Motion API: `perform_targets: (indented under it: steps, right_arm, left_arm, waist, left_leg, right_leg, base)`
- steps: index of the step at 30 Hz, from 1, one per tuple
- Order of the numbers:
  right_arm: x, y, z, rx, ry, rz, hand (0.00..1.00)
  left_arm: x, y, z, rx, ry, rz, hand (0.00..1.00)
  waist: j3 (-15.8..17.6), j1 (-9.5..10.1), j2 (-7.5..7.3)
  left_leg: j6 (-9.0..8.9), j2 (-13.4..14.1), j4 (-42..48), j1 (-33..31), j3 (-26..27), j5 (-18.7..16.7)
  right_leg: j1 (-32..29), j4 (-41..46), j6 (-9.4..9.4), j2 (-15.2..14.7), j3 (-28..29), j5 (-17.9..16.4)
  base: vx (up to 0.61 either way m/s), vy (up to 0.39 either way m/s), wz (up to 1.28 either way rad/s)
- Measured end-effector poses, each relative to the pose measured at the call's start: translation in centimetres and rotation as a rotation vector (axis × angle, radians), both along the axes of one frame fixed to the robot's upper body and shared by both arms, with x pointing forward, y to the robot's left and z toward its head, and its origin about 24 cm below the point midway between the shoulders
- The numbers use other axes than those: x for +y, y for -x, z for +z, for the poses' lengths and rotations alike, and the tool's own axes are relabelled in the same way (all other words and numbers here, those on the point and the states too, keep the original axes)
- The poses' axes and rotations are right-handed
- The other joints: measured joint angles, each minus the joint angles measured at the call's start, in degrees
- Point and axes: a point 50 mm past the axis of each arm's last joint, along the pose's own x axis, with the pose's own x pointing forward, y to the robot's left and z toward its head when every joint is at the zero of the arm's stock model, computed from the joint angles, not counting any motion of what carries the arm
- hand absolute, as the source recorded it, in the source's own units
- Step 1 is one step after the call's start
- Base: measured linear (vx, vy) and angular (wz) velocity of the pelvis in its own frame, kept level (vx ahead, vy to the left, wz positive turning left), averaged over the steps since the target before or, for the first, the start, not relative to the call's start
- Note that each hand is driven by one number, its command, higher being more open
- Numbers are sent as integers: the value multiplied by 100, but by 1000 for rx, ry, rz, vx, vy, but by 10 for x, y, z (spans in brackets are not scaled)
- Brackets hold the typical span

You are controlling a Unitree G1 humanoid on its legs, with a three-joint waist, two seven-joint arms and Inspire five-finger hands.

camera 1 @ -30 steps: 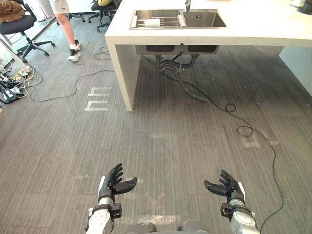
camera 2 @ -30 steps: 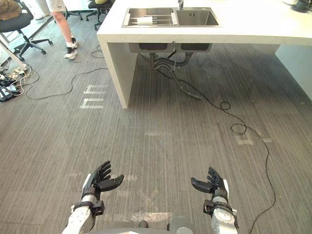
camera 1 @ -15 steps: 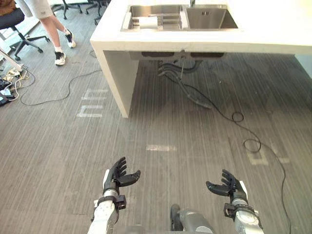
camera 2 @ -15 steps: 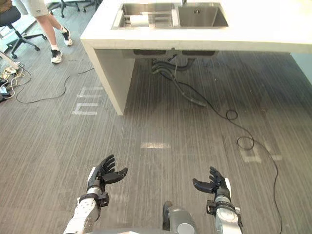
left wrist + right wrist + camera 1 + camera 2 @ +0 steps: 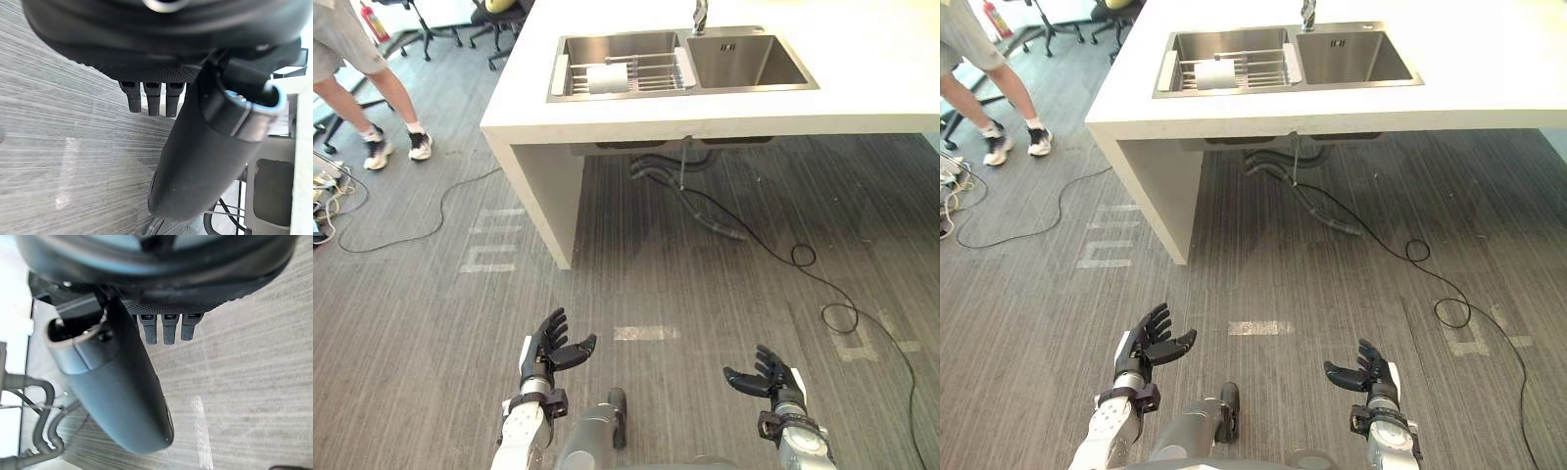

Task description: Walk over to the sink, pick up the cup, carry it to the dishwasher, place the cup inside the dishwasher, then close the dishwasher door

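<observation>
Eye views: white cylindrical cup lying in steel 2-basin sink, white tabletop. Wrist views: grey striped floor past fingers. Left hand & right hand spread, empty, palms inward.

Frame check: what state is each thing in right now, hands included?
cup: lying on its side on the rack, not held.
rack: laid across the left basin of the sink.
left hand: open, holding nothing, above the floor.
right hand: open, holding nothing, above the floor.
</observation>
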Motion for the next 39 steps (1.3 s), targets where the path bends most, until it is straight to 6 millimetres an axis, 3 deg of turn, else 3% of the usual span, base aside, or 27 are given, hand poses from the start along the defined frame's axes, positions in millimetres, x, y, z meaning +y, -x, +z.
perform_targets:
  steps: [1,2,3,4,6,8,10,11,12,13,14,18,20,22,24,25,26,27,30,34,37,39]
  right_arm:
    - [1,1,-1,9,-1,6,90]
    - [4,4,-5,29,-4,21,90]
    - [7,8,-8,48,-5,36,90]
    - [9,12,-11,66,-13,43,90]
    - [10,13,-12,74,-18,50,90]
    - [11,12,-11,73,-16,60,90]
    - [11,12,-11,75,-10,69,90]
    - [12,13,-12,78,-10,73,90]
    - [13,18,-13,88,-10,77,90]
    - [7,20,-13,97,11,83,90]
    - [5,18,-10,88,21,86,90]
    - [5,19,-9,74,25,81,90]
    - [9,30,-13,95,9,69,90]
    - [11,36,-14,101,6,58,90]
    - [11,37,-15,100,7,52,90]
    - [11,39,-17,108,7,49,90]
    - [11,40,-18,114,6,49,90]
    - [12,41,-20,129,0,49,90]
    - [14,43,-25,161,-9,54,90]
    - [17,42,-27,172,-14,69,90]
    - [20,32,-25,152,-13,94,90]
    - [21,35,-27,168,-8,110,90]
  left_arm:
    - [0,1,0,-1,-1,0,90]
    - [2,4,2,-4,-7,3,90]
    - [4,4,3,-9,-14,-1,90]
    - [3,2,6,-22,-21,-15,90]
    - [0,-4,18,-80,-18,-25,90]
    - [-4,-13,35,-166,-7,-29,90]
    - [-10,-18,47,-226,3,-34,90]
    - [-11,-19,54,-258,4,-33,90]
    - [-11,-20,58,-277,2,-33,90]
    - [-15,-21,59,-286,22,-25,90]
    - [-17,-22,65,-314,31,-17,90]
    - [-28,-29,91,-431,51,-47,90]
    - [-41,-30,110,-513,92,-62,90]
    - [-46,-30,130,-606,118,-56,90]
    - [-46,-30,150,-708,137,-29,90]
    - [-46,-30,162,-774,145,-14,90]
    - [-45,-30,170,-819,150,-6,90]
    - [-44,-30,178,-866,156,4,90]
    - [-45,-33,184,-898,148,-20,90]
    - [-45,-33,179,-866,123,-45,90]
    - [-46,-30,175,-849,101,-89,90]
    - [-55,-29,168,-811,81,-178,90]
  waist:
    - [4,12,-6]
    - [7,0,-13]
    - [6,-26,-12]
    - [2,-61,-13]
    - [1,-155,-16]
    - [-1,-189,-8]
    - [6,-200,11]
    - [-21,-199,-47]
    - [-49,-211,-134]
    - [-106,-234,42]
    - [-149,-159,107]
    - [-159,-191,146]
    - [-139,-152,163]
    - [-137,-112,175]
    - [-145,-99,261]
    - [-138,-70,307]
    - [-134,-51,341]
    - [-166,-23,416]
    - [-132,-12,363]
    - [-110,119,318]
    - [-124,149,152]
    - [-103,22,8]
  left_leg:
    - [-17,-32,-12,135,36,-61]
    - [31,-78,-37,410,59,-232]
    - [110,-99,-45,621,39,-317]
    - [138,-136,-106,888,-21,-403]
    - [139,-179,-308,1218,-187,-451]
    - [123,-124,-506,1471,-389,-457]
    - [-59,29,-483,1673,-518,-565]
    - [-278,81,-355,1757,-568,-733]
    - [-373,30,-215,1775,-617,-882]
    - [-495,227,-78,1813,-746,-1064]
    - [-521,380,-126,1868,-792,-1056]
    - [-791,562,137,1866,-948,-896]
    - [-1091,724,1804,1347,-960,-572]
    - [-1006,917,2701,946,-841,-617]
    - [-860,1088,2804,629,-735,-695]
    - [-815,1102,2388,506,-671,-680]
    - [-703,1093,1672,523,-596,-397]
    - [-760,1044,956,707,-590,-349]
    - [-691,757,-61,928,-625,-241]
    - [-627,635,-283,1086,-512,-231]
    - [-502,467,-283,1194,-174,-573]
    - [-363,322,-342,1481,-88,-739]
  right_leg:
    - [-142,445,143,-37,56,48]
    - [-469,1460,604,-114,111,271]
    - [-712,2179,676,-153,99,277]
    - [-985,2801,543,-221,-40,205]
    - [-1465,3071,260,-295,-331,44]
    - [-2032,2694,14,-251,-486,-100]
    - [-2308,1850,-12,-122,-480,-81]
    - [-2310,881,-33,-52,-460,315]
    - [-2279,525,45,-76,-397,1187]
    - [-2201,641,-56,50,-513,1076]
    - [-2156,607,-154,177,-538,992]
    - [-1818,450,-270,281,-791,741]
    - [-1091,-16,-319,365,-1000,749]
    - [-686,-300,-330,448,-1070,756]
    - [-441,-495,-310,483,-1092,766]
    - [-361,-576,-284,467,-1079,754]
    - [-346,-605,-247,462,-1054,700]
    - [-350,-628,-161,468,-994,641]
    - [-469,-941,0,362,-724,776]
    - [-464,-1063,117,361,-284,881]
    - [-848,-332,250,249,172,425]
    - [-1151,714,370,93,222,281]
  base:
    - [413,194,-20]
    - [414,145,-10]
    - [508,130,5]
    - [425,68,25]
    - [412,3,40]
    - [438,-103,46]
    - [337,-158,40]
    - [329,-181,36]
    - [338,-178,44]
    - [336,-177,15]
    - [317,-197,5]
    - [271,-214,23]
    - [168,-121,38]
    - [160,-51,16]
    - [100,48,6]
    - [53,92,0]
    - [118,169,0]
    - [119,135,8]
    - [91,116,36]
    - [65,84,-11]
    - [67,78,-57]
    - [180,59,-36]
